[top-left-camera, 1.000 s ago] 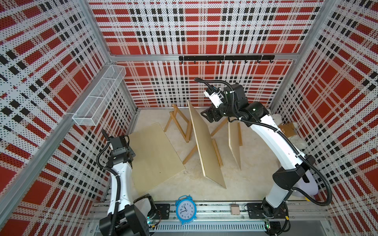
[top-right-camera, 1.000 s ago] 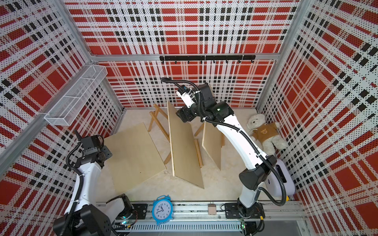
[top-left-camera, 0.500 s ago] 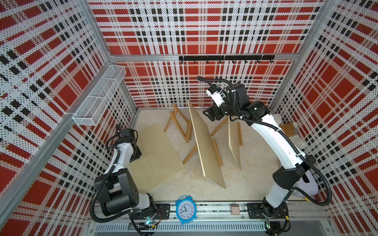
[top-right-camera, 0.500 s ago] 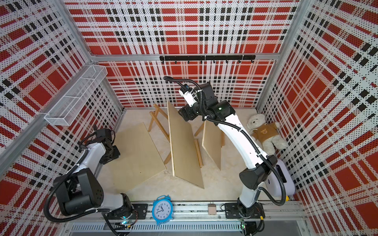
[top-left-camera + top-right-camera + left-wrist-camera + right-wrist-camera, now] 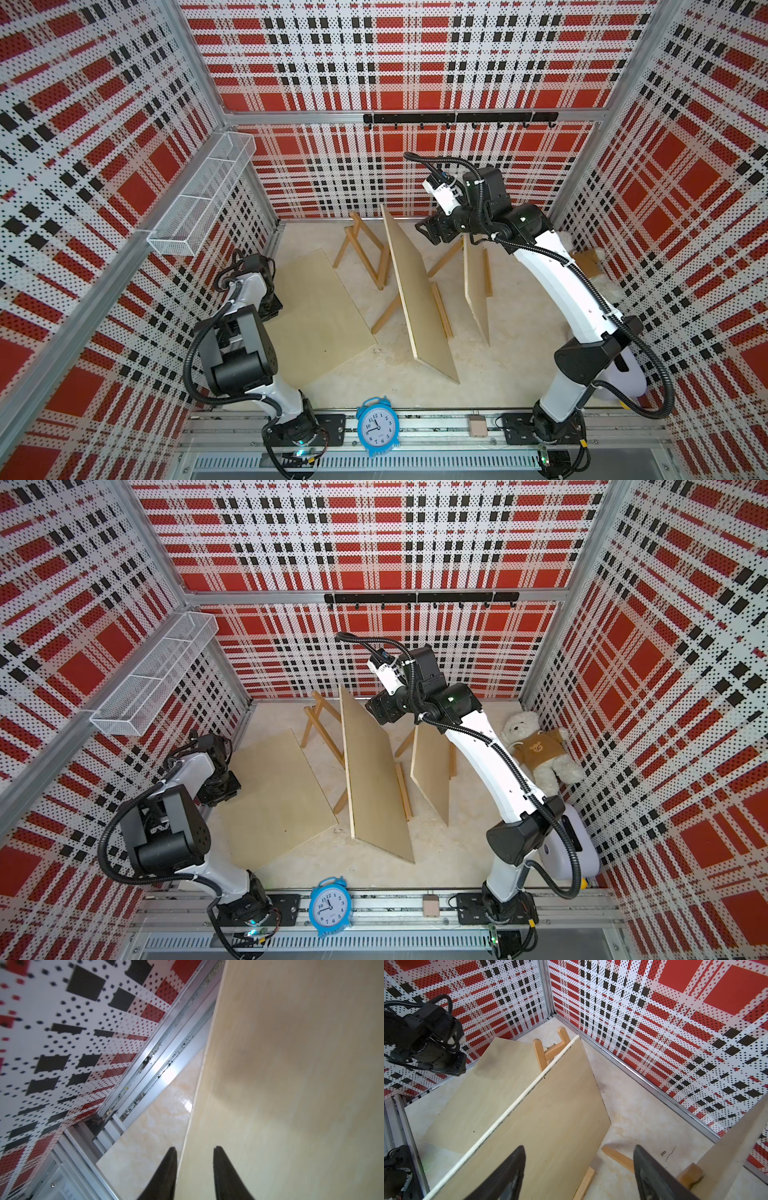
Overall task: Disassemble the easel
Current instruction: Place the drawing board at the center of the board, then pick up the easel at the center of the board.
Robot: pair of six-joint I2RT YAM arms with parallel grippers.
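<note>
One flat board (image 5: 320,311) freed, centre board (image 5: 419,299) and right board (image 5: 476,282) lean unremoved; my left jaws narrow, right jaws wide.

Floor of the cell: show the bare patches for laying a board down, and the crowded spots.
Free: pale floor bordered by the large leaning plywood panel, the blue alarm clock and the right arm's base. Crowded: mid-floor, with the large leaning plywood panel, wooden easel frames and the smaller upright board.

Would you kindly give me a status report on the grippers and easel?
Left gripper open over edge of flat board. Right gripper open, empty, beside leaning board. Board rests on easel. Small board close alongside.
</note>
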